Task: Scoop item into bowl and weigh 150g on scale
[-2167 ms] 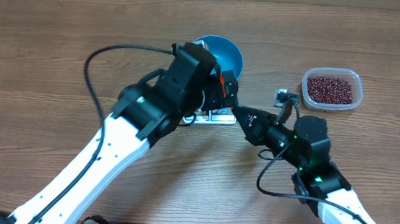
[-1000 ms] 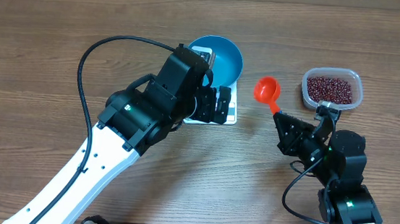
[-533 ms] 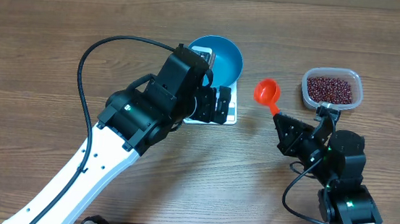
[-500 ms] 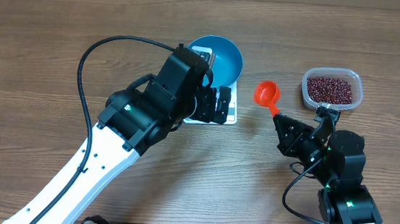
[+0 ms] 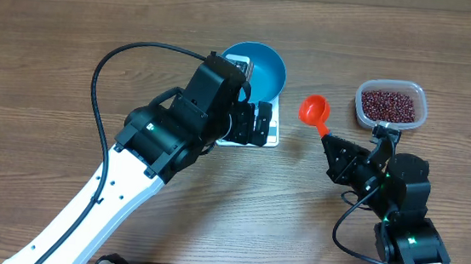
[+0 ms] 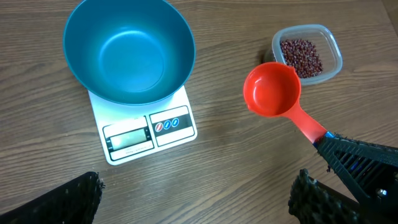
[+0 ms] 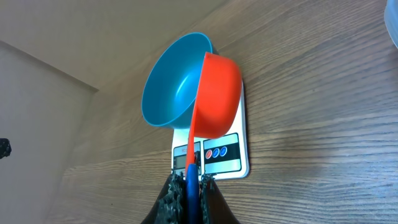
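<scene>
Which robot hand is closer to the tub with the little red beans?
The right one. The right gripper, shut on the red scoop, is just short of the tub, on the robot's side of it. The left gripper hangs open by the scale, much farther away.

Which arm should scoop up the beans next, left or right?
Right. The right gripper holds the red scoop, empty, close to the beans in the clear tub. The left gripper is open, holding nothing, by the scale.

White links (image 5: pixel 119 192) join black joints (image 5: pixel 176 127), trailing black cables (image 5: pixel 95 81).
</scene>
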Controlling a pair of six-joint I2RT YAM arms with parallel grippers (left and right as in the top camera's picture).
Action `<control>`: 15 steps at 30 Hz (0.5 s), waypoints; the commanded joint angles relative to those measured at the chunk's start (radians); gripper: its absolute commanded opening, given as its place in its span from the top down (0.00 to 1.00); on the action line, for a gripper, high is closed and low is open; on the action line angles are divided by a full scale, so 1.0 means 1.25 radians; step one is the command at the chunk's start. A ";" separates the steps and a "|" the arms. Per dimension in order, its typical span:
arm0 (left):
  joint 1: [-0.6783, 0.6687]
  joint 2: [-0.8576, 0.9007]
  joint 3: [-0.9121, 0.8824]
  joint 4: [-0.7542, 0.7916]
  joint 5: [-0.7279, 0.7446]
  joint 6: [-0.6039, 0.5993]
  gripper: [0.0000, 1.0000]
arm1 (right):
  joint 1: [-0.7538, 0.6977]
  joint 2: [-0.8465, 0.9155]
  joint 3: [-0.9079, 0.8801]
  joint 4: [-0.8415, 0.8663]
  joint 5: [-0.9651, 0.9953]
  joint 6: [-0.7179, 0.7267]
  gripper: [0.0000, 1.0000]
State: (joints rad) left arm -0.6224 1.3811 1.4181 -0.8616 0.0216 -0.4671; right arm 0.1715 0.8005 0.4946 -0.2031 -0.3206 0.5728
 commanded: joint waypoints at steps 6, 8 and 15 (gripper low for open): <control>-0.005 -0.001 0.014 0.001 -0.009 0.014 0.00 | -0.003 -0.008 0.020 0.002 0.010 0.002 0.96; -0.005 -0.001 0.014 0.001 -0.008 0.014 0.00 | -0.003 -0.008 0.020 -0.001 0.011 0.002 0.97; -0.005 -0.001 0.014 0.001 -0.009 0.015 0.00 | -0.003 -0.008 0.020 -0.004 0.011 0.002 0.96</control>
State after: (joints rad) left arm -0.6224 1.3811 1.4181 -0.8612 0.0216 -0.4671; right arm 0.1715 0.8005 0.4946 -0.2096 -0.3206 0.5758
